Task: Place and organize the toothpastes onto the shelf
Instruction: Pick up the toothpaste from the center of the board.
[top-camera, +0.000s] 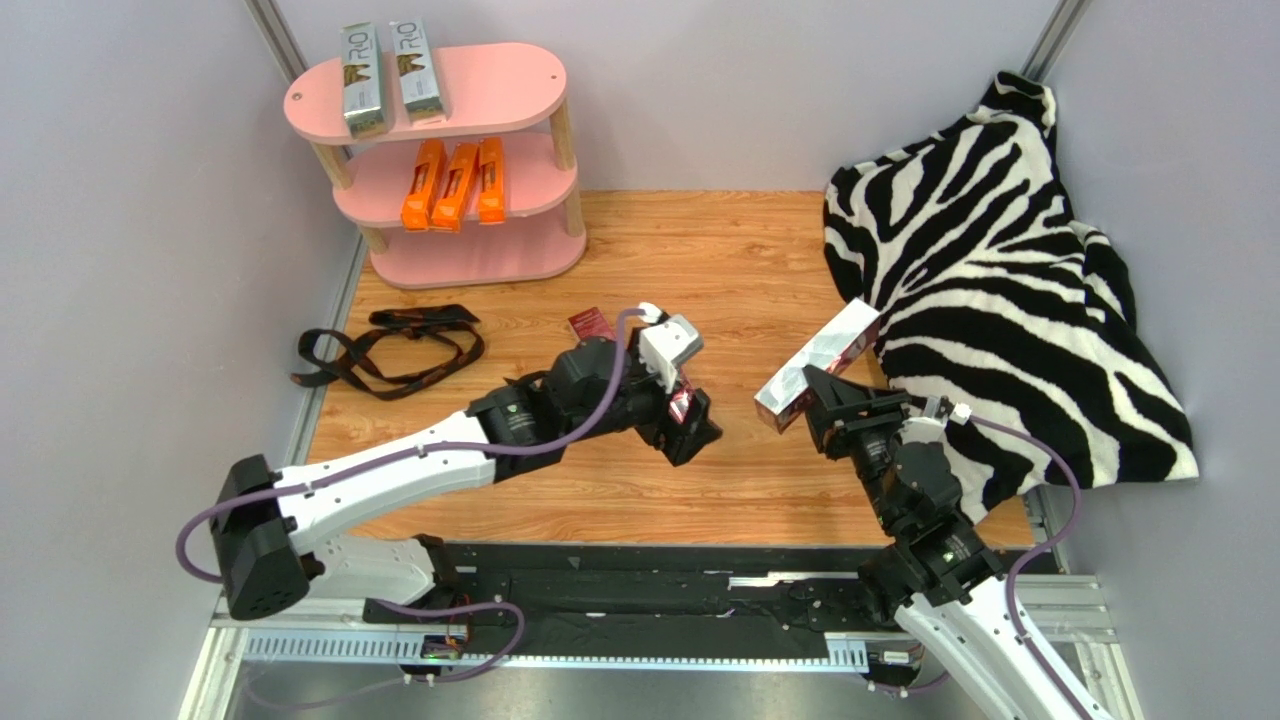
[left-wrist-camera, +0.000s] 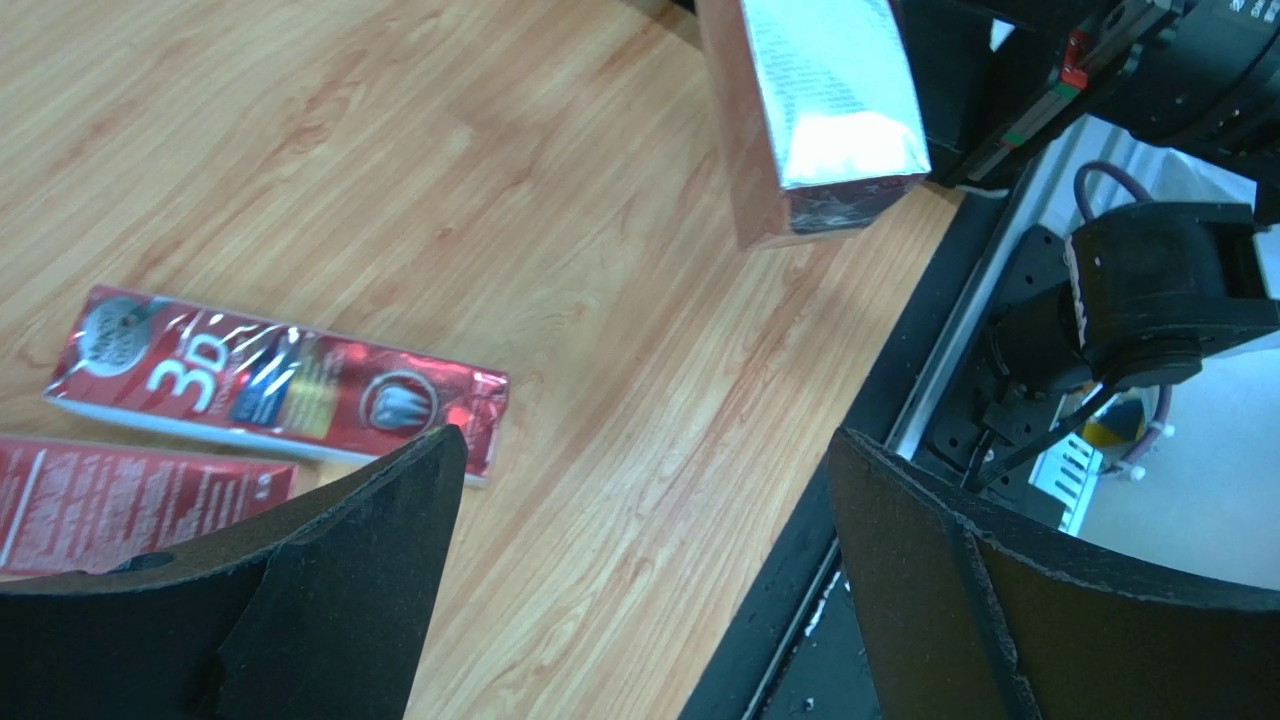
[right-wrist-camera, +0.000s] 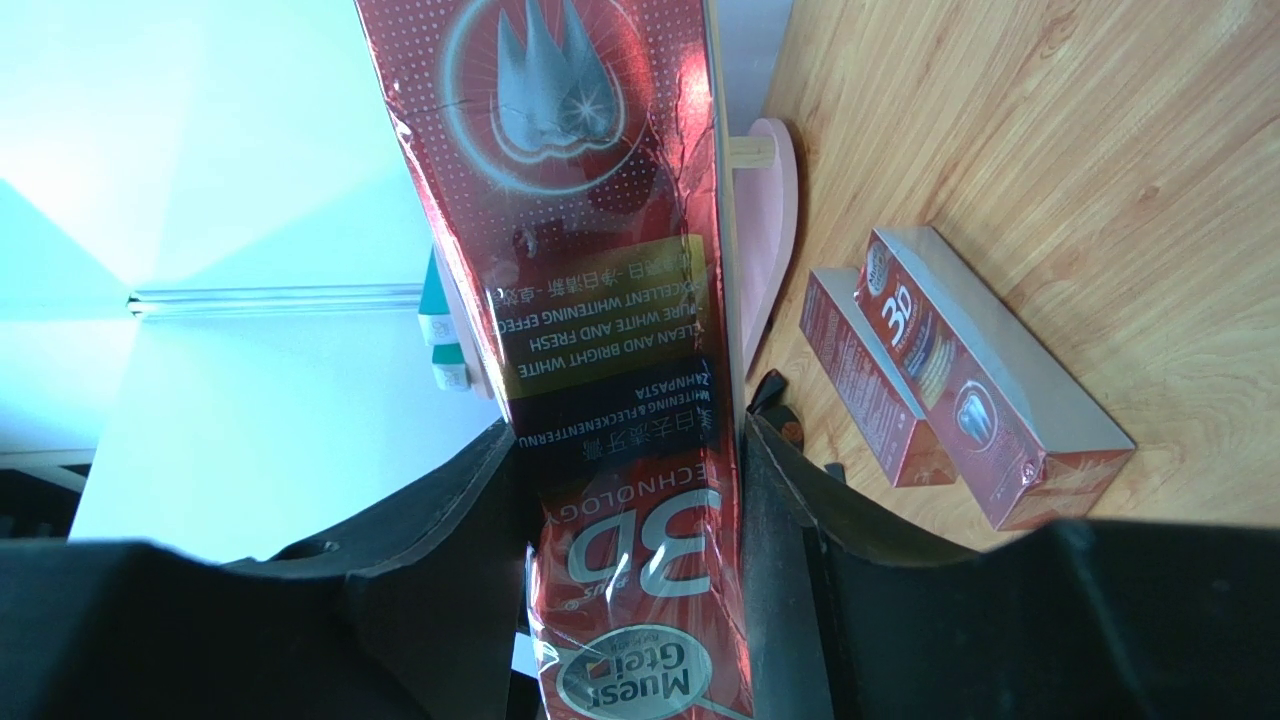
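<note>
Wooden desk (top-camera: 721, 255) fills mid-frame. My right pincer (top-camera: 819, 393) clamps a dark red toothpaste (top-camera: 845, 338) right of centre. My left pincer (top-camera: 691, 428) gapes wide near two red cartons (left-wrist-camera: 278, 387). Silver cartons (top-camera: 388, 72) and orange cartons (top-camera: 451, 183) sit on the pink shelf (top-camera: 496, 90), upper left.

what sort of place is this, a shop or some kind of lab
Most likely a robot test cell in a lab, not a shop: plain grey walls box in one wooden table, a left arm and right arm are bolted at its edge, and the pink shelf holds a few toothpaste boxes.
</note>
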